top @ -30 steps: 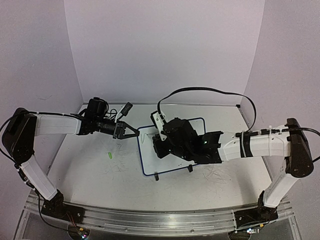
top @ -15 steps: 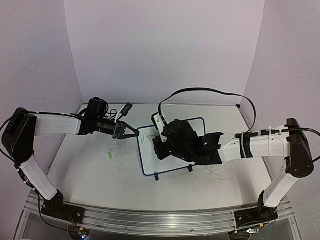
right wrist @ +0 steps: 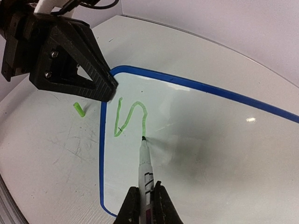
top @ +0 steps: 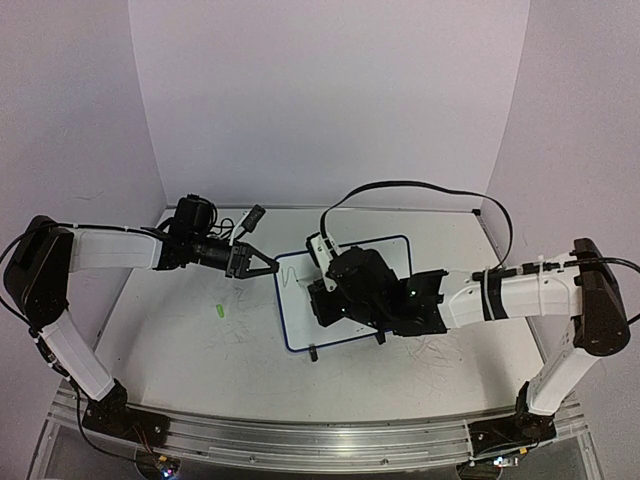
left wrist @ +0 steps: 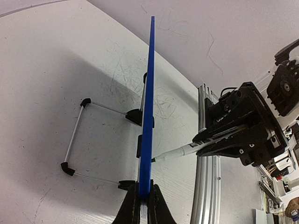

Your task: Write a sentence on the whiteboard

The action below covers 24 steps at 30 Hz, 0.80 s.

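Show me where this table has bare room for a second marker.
Bare table lies near left, between the small green cap and the front rail, and near right, between the whiteboard and that rail. The far right corner behind the board looks open. Crowded: the board itself, where the left gripper clamps its edge and the right gripper holds a marker to it.

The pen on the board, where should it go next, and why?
Probably a stroke slanting back up, tip kept on the board. The pen, shut in the right gripper, rests at the bottom of an unfinished green letter, and the left gripper clamps the board's edge steady.
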Each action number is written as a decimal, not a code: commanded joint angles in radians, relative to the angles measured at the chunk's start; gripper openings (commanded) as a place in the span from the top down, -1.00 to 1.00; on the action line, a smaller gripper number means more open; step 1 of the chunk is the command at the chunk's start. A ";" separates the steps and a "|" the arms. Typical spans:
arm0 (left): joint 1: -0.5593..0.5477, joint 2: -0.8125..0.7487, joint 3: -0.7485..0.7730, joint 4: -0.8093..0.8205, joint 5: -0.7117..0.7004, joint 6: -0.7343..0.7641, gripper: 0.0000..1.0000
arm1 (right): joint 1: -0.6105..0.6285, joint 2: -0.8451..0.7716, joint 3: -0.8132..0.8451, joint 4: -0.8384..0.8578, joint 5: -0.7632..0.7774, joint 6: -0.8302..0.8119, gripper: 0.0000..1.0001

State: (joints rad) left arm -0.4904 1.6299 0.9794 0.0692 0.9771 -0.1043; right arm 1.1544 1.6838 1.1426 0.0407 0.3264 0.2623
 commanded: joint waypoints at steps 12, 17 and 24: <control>-0.026 -0.033 0.019 -0.027 0.026 0.025 1.00 | 0.005 -0.026 0.002 -0.010 0.046 0.017 1.00; -0.027 -0.032 0.019 -0.027 0.029 0.025 1.00 | 0.005 -0.017 0.027 0.005 0.077 -0.002 1.00; -0.029 -0.033 0.017 -0.028 0.028 0.026 1.00 | 0.004 -0.006 0.054 0.012 0.111 -0.029 1.00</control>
State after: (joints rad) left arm -0.4915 1.6295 0.9794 0.0692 0.9780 -0.1039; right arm 1.1621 1.6810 1.1471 0.0368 0.3691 0.2570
